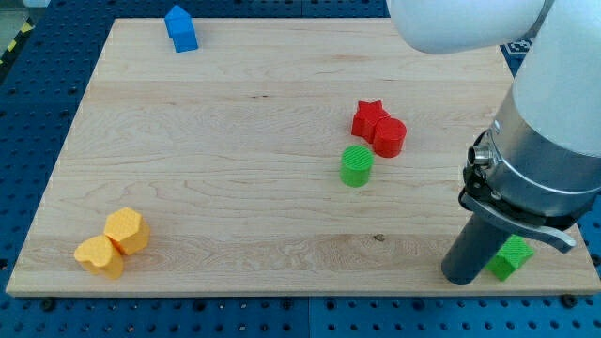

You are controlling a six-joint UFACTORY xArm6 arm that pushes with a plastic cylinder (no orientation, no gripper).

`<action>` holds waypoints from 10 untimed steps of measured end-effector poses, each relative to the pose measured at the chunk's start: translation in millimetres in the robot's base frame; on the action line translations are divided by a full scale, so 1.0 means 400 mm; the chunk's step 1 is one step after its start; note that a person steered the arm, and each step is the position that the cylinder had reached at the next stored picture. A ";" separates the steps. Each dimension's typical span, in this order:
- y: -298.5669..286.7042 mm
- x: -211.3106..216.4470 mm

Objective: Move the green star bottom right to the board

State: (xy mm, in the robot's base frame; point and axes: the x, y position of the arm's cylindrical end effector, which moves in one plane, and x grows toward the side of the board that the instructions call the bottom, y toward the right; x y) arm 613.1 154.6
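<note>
Our rod comes down at the worktop's [235, 141] bottom right corner, and my tip [464, 279] sits on the wood close to the bottom edge. The green star [513, 256] is right beside my tip on the view's right, partly hidden behind the rod, so we can't tell whether they actually touch. The star lies in the bottom right corner, near both the right edge and the bottom edge. No claw on this rig, just the rod, so there's nothing to call spread or pressed together. Green cylinder [357, 165] stands near the middle, towards the right, well apart from my tip. Just above it and to its right, the red star [369, 116] and red cylinder [390, 137] are touching each other; the green cylinder is near them but apart. Two blue blocks, a triangle and a cube, sit touching at the top edge, left of centre. Two yellow blocks are touching in the bottom left corner: one [127, 230] higher up, the other [100, 256] below it and to its left, near the bottom edge.
</note>
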 end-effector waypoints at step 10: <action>-0.011 -0.081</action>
State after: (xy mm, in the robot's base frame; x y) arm 580.7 150.4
